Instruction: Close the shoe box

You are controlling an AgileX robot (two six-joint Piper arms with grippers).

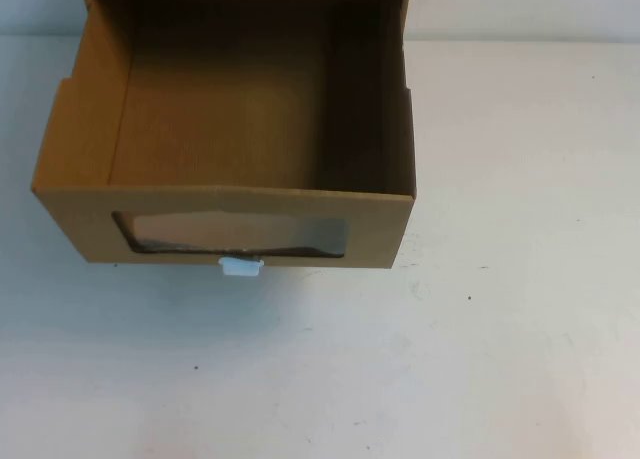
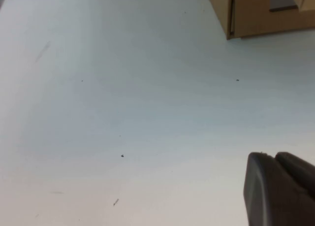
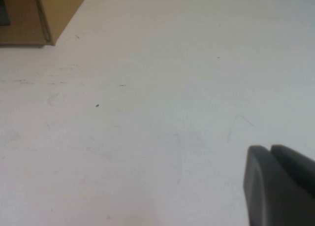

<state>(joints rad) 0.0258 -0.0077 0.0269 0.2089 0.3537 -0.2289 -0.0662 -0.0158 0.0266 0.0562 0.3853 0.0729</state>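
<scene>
One shoe box (image 1: 240,149) of brown corrugated cardboard sits at the far left-centre of the white table (image 1: 480,359), its drawer pulled out with the open top showing a bare, ribbed interior. Its flat front faces the robot, bearing one clear rectangular window (image 1: 235,232) and one small white pull tab (image 1: 241,267) beneath it, and the drawer runs away from the robot. The left gripper (image 2: 280,186) and right gripper (image 3: 280,181) each hover over bare table near a box corner, its two dark, smooth fingertips touching, so both grippers' jaws are closed.
</scene>
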